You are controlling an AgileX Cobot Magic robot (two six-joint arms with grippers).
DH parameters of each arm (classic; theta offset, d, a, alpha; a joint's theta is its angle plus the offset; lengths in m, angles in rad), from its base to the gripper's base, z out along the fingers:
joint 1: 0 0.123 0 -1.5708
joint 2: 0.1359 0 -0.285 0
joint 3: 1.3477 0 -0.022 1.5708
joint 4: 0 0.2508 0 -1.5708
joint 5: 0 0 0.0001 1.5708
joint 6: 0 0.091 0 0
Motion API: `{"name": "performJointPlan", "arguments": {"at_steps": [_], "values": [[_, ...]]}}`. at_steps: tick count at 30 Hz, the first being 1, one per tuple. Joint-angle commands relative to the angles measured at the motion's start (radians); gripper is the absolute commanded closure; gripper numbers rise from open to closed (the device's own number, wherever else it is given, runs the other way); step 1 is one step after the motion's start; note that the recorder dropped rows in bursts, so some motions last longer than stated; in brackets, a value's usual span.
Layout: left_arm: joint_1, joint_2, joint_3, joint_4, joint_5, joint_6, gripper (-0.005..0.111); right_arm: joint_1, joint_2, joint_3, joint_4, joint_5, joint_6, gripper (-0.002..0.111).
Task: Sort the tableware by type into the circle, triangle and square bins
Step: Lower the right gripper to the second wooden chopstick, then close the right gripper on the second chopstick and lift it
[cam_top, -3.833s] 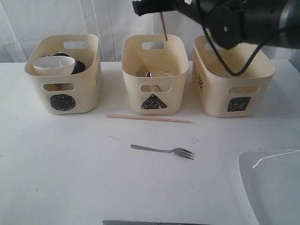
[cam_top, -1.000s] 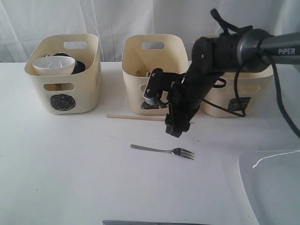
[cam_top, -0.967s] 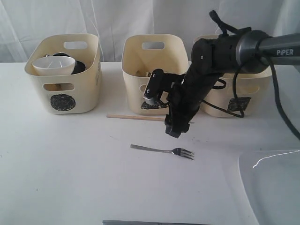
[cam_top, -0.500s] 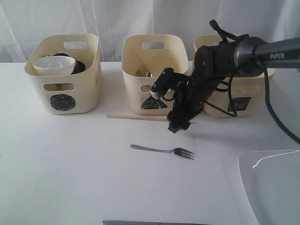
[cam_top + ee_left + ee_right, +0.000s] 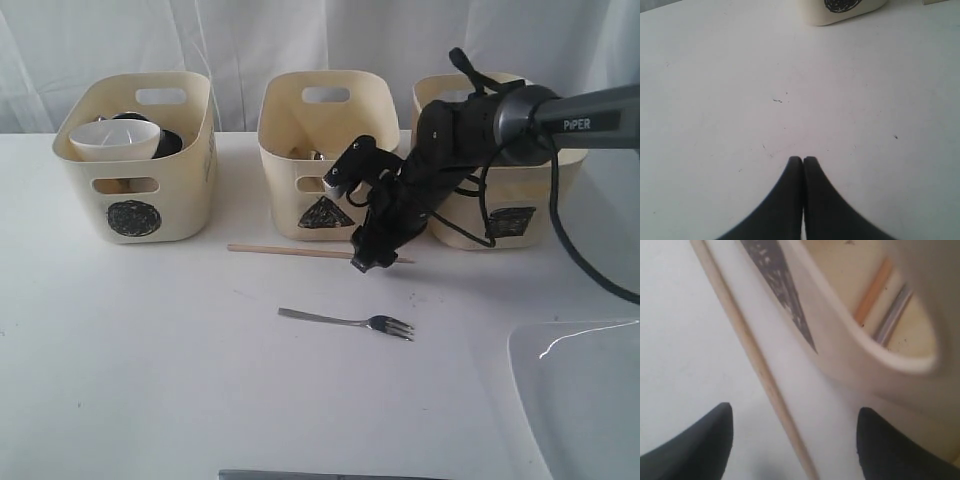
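Observation:
One wooden chopstick (image 5: 290, 250) lies on the table in front of the triangle bin (image 5: 325, 150). My right gripper (image 5: 370, 254) hangs open low over its right end. In the right wrist view the chopstick (image 5: 755, 365) runs between the spread fingers of the gripper (image 5: 795, 440), untouched. Through the triangle bin's (image 5: 840, 355) handle hole I see another chopstick (image 5: 872, 292) and a steel utensil (image 5: 894, 315). A steel fork (image 5: 350, 322) lies nearer the front. The circle bin (image 5: 135, 205) holds a white bowl (image 5: 113, 140). The square bin (image 5: 500, 190) stands behind the right arm. My left gripper (image 5: 803, 160) is shut over bare table.
A large translucent tray (image 5: 585, 400) sits at the front right corner. The foot of the circle bin (image 5: 840, 10) shows at the edge of the left wrist view. White curtains hang behind the three bins.
The right arm came away from above the triangle bin without the chopstick it carried. In the last second its open gripper moved back toward the bins, onto the lying chopstick's right end.

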Motion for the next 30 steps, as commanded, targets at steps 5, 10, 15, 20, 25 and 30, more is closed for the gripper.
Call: {"name": "performJointPlan", "arguments": {"at_steps": [5, 10, 15, 20, 25, 30], "values": [[0.001, -0.004, 0.002, -0.009, 0.002, 0.001, 0.107, -0.011, 0.025, 0.001, 0.01, 0.18, -0.081, 0.043], [0.001, -0.004, 0.002, -0.009, 0.002, 0.001, 0.107, -0.011, 0.025, 0.001, 0.005, 0.276, -0.128, 0.043], [0.001, -0.004, 0.002, -0.009, 0.002, 0.001, 0.107, -0.011, 0.025, 0.001, 0.005, 0.24, -0.176, 0.043], [0.001, -0.004, 0.002, -0.009, 0.002, 0.001, 0.107, -0.011, 0.018, 0.001, 0.005, 0.147, -0.187, 0.043], [0.001, -0.004, 0.002, -0.009, 0.002, 0.001, 0.107, -0.011, -0.001, 0.001, 0.009, 0.021, -0.187, 0.043], [0.001, -0.004, 0.002, -0.009, 0.002, 0.001, 0.107, -0.011, -0.041, 0.001, 0.009, -0.034, -0.187, 0.043]]}}
